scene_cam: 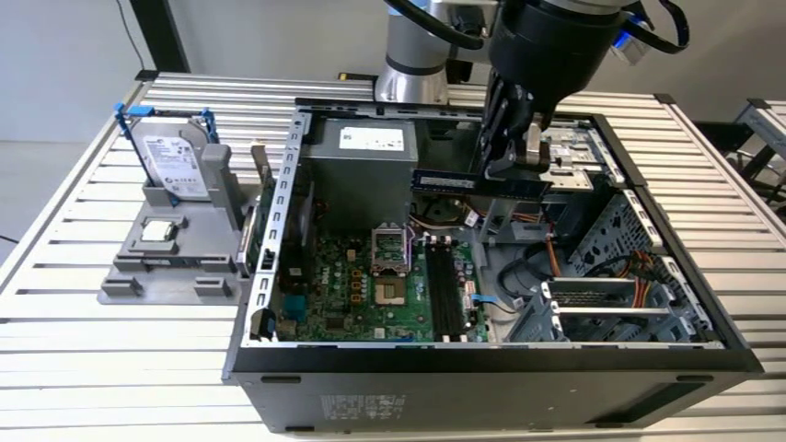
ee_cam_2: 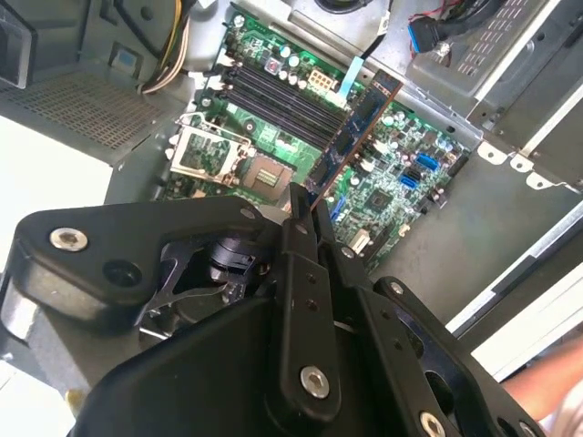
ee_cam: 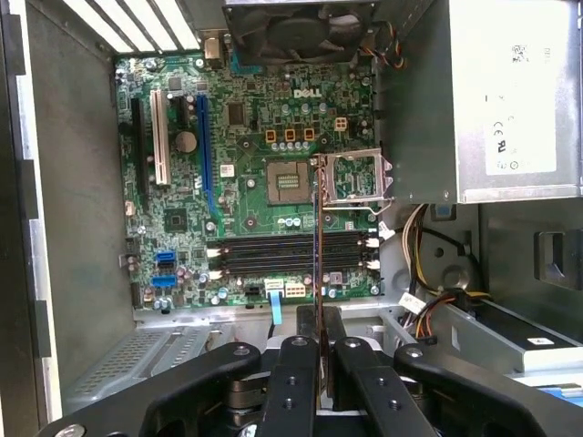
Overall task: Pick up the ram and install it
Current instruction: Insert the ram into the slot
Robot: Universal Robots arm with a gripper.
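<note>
Pick done: black gripper (scene_cam: 516,170) pinches the thin dark blue ram stick (scene_cam: 461,181), held over the open grey computer case (scene_cam: 491,359). Install left: black motherboard slots (scene_cam: 445,293) look empty below.

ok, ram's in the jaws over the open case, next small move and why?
Probably rotate the wrist before descending. The gripper holds the ram above the motherboard, jaws closed on it, and in the exterior view it lies crosswise to the memory slots. It likely needs to run along them first.
</note>
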